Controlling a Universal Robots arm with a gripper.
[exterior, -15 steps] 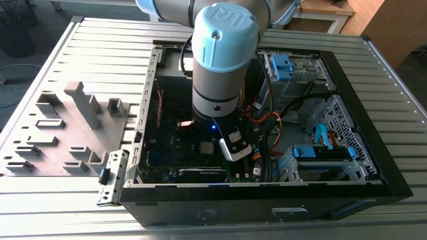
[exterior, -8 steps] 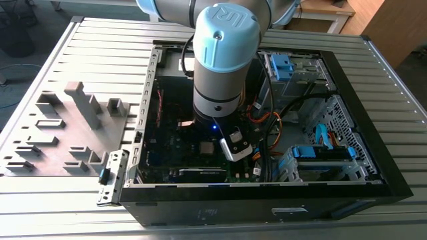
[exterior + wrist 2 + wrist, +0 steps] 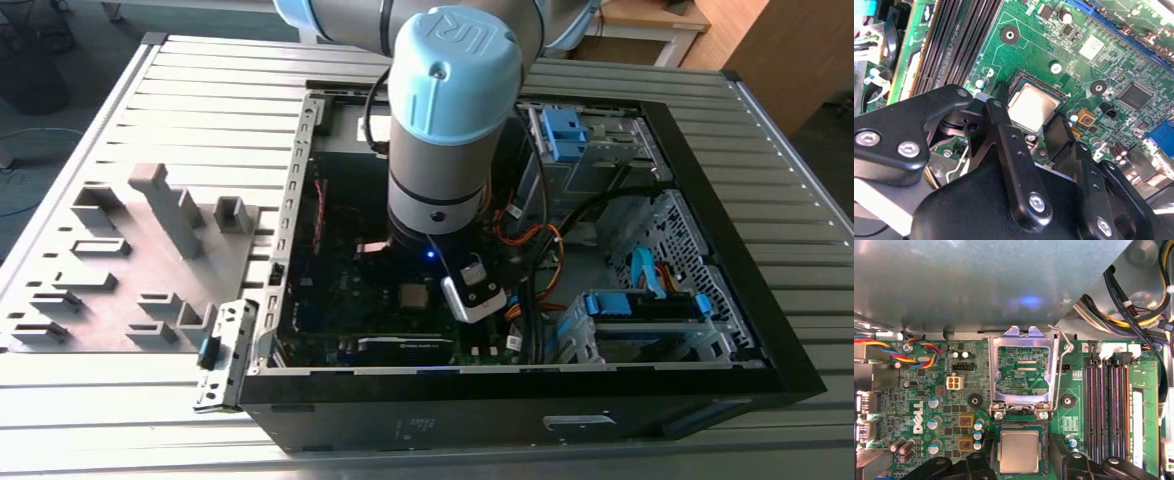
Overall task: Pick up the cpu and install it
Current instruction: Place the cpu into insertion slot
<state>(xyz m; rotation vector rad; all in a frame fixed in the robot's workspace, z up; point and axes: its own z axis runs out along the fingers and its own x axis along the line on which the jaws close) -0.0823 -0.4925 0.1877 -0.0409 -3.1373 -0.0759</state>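
The cpu is a small silvery square lying flat in its socket on the green motherboard; it also shows in the second wrist view and as a pale square in the exterior view. My gripper hangs just above it, open. One of its black fingers stands at each side of the socket, apart from the chip's edges, and both flank the cpu in the second wrist view. The socket's metal retention frame stands raised, hinged up behind the cpu.
Black memory slots run beside the socket. Cable bundles and a grey metal box crowd the case's far side. In the exterior view the open black case holds blue-tabbed drive bays. A grey tray with blocks lies on the exterior view's left.
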